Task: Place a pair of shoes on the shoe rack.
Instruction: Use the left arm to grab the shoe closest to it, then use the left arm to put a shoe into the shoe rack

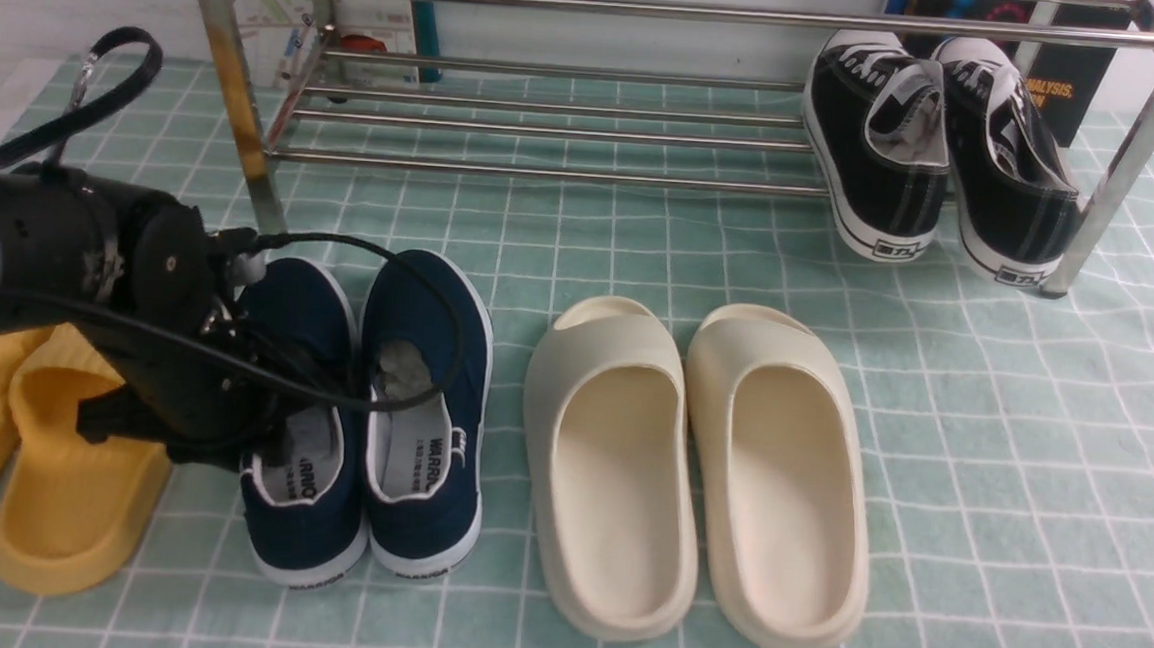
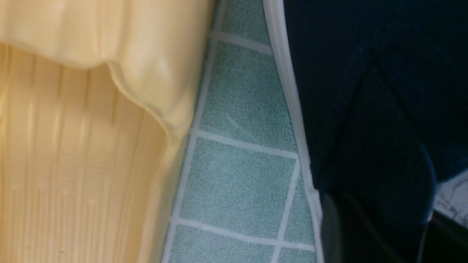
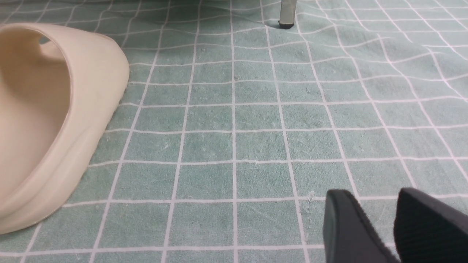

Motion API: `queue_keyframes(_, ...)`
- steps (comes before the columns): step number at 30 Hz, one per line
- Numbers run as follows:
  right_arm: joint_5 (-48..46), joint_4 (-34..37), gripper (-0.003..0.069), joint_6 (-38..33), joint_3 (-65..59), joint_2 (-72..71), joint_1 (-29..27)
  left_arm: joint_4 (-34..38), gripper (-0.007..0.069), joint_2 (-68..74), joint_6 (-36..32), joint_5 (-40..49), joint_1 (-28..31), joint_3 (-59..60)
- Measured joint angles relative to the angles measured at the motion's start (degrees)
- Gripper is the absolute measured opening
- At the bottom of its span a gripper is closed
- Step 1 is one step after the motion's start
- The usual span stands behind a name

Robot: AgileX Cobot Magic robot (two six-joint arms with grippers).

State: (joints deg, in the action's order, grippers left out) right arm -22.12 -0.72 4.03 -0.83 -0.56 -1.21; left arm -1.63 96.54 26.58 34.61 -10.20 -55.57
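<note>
The two navy slip-on shoes stand side by side on the green checked cloth, the left one and the right one, toes toward the chrome shoe rack. My left gripper is down at the left shoe's outer side. In the left wrist view the gripper has one finger outside the navy upper and the other inside the shoe, closed on its side wall. The shoe rests on the cloth. My right gripper is empty with a narrow gap between its fingers, low over bare cloth.
Black lace-up sneakers sit on the rack's lower bars at the right. Cream slides lie right of the navy shoes; one shows in the right wrist view. Yellow slides lie close to the left arm and show in the left wrist view.
</note>
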Motion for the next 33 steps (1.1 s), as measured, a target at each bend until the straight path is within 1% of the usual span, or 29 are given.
queue_keyframes(1, 0.0, 0.0, 0.0239, 0.0, 0.0, 0.0, 0.0, -0.18, 0.0022, -0.36, 0.0, 0.23, 0.0, 0.0)
queue_keyframes(2, 0.0, 0.0, 0.0239, 0.0, 0.0, 0.0, 0.0, -0.41, 0.0003, -0.76, 0.0, 0.5, 0.0, 0.0)
queue_keyframes(5, 0.0, 0.0, 0.0239, 0.0, 0.0, 0.0, 0.0, -0.6, 0.0007, -3.63, -0.2, 1.82, 0.0, 0.05)
queue_keyframes(8, 0.0, 0.0, 0.0239, 0.0, 0.0, 0.0, 0.0, -2.48, 0.0007, -7.28, -0.92, 8.16, 0.0, -2.32)
queue_keyframes(10, 0.0, 0.0, 0.0239, 0.0, 0.0, 0.0, 0.0, -3.33, 0.0007, -8.39, -2.04, 12.75, 0.0, -5.58)
queue_keyframes(11, 0.0, 0.0, 0.0239, 0.0, 0.0, 0.0, 0.0, -3.43, 0.0007, -8.54, -2.17, 13.22, 0.0, -6.42)
queue_keyframes(13, 0.0, 0.0, 0.0239, 0.0, 0.0, 0.0, 0.0, -3.38, 0.0007, -8.62, -3.68, 17.96, 0.0, -11.32)
queue_keyframes(18, 0.0, -0.04, 0.0239, 0.0, 0.0, 0.0, 0.0, -0.03, 0.0007, -7.73, -8.73, 20.41, 0.0, -21.31)
queue_keyframes(21, 0.0, -0.04, 0.0239, 0.0, 0.0, 0.0, 0.0, 1.63, 0.0007, -4.99, -11.2, 19.75, 0.0, -25.55)
queue_keyframes(23, 0.0, -0.04, 0.0239, 0.0, 0.0, 0.0, 0.0, 3.08, 0.0007, 0.22, -13.6, 19.88, 0.0, -30.6)
queue_keyframes(25, 0.0, -0.04, 0.0239, 0.0, 0.0, 0.0, 0.0, 3.25, 0.0007, 5.13, -14.6, 20.72, 0.0, -35.2)
queue_keyframes(26, 0.0, -0.04, 0.0239, 0.0, 0.0, 0.0, 0.0, 3.25, 0.0007, 5.13, -14.64, 20.82, 0.0, -35.2)
queue_keyframes(28, 0.0, -0.04, 0.0239, 0.0, 0.0, 0.0, 0.0, 3.19, 0.0007, 11.88, -14.85, 21.6, 0.0, -42.34)
queue_keyframes(29, 0.0, -0.04, 0.0239, 0.0, 0.0, 0.0, 0.0, 3.19, 0.0007, 12.32, -14.85, 21.6, 0.0, -42.87)
queue_keyframes(33, 0.0, -0.04, 0.0239, 0.0, 0.0, 0.0, 0.0, 3.3, 0.0007, 21.14, -13.89, 22.03, 0.0, -55.04)
